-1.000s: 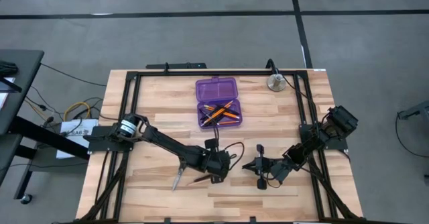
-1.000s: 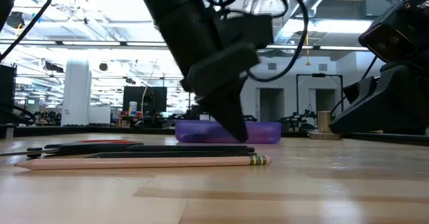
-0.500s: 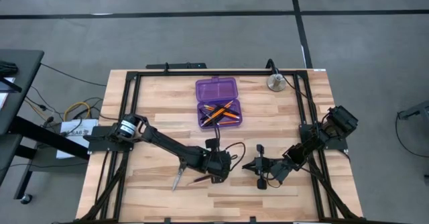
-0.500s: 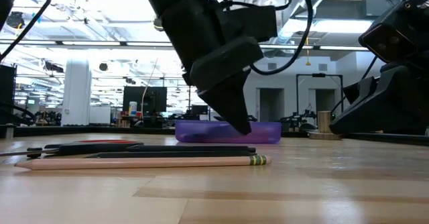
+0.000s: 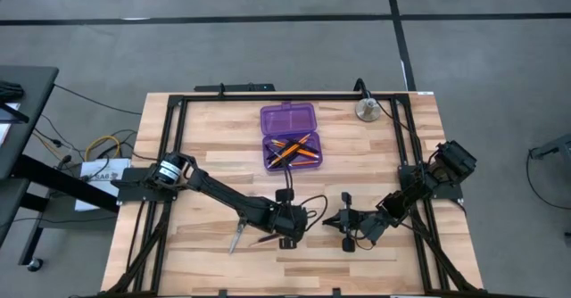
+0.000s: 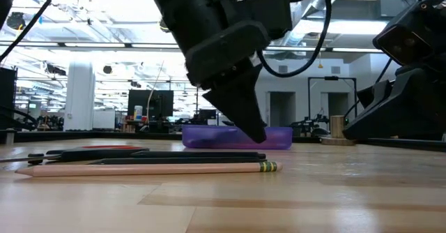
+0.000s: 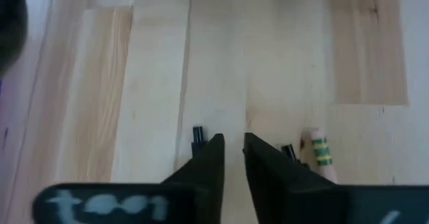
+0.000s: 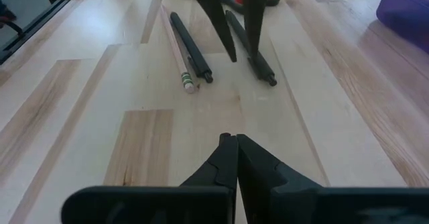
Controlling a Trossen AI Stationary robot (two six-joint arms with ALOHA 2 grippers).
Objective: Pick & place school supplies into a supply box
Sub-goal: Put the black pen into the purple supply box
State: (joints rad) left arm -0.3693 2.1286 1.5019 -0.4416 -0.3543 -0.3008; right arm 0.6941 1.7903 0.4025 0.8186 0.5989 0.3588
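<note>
My left gripper (image 5: 286,231) hangs open with a narrow gap, fingers pointing down over the loose supplies near the table's near edge. Its tips (image 8: 241,55) stand just above two black pens (image 8: 191,46) (image 8: 251,53), touching nothing that I can see. A pale pencil (image 6: 146,168) lies flat beside the pens, and the red-and-black scissors (image 5: 236,237) lie to their left. The purple supply box (image 5: 293,151) sits open mid-table with several pencils and pens inside, its lid (image 5: 288,117) flat behind it. My right gripper (image 8: 236,138) is shut, low over bare wood to the right.
A round silver disc (image 5: 366,111) sits near the far right corner. A black frame rail (image 5: 268,97) runs along the table's edges. Bare wood lies between the loose supplies and the box (image 6: 237,137).
My left gripper has shifted a little toward the near edge and toward the right, staying low over the pens. The pens, pencil and scissors have not moved.
</note>
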